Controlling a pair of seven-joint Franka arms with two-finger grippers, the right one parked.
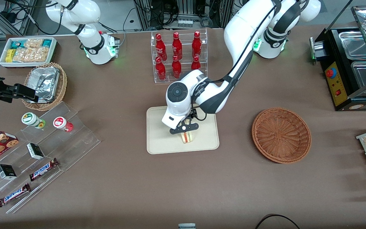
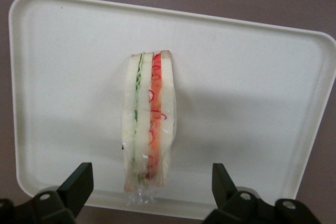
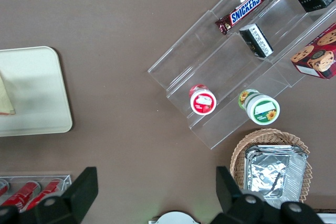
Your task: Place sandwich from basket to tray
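I'm seeing the sandwich (image 1: 188,137) lying on the tray (image 1: 160,140) at the centre of the front view, cut edge facing up. My gripper (image 1: 185,126) is hovering just above it with its jaws standing apart, gripping nothing. The basket (image 1: 281,135) is sitting well apart at centre right of the frame.

A brown table (image 1: 132,178) carries the cream tray (image 1: 157,143) at its middle. The reddish-brown basket (image 1: 281,135) sits toward the working arm's end. A clear rack of red bottles (image 1: 179,55) stands farther from the front camera than the tray. The pincer (image 1: 185,128) hangs over the tray.
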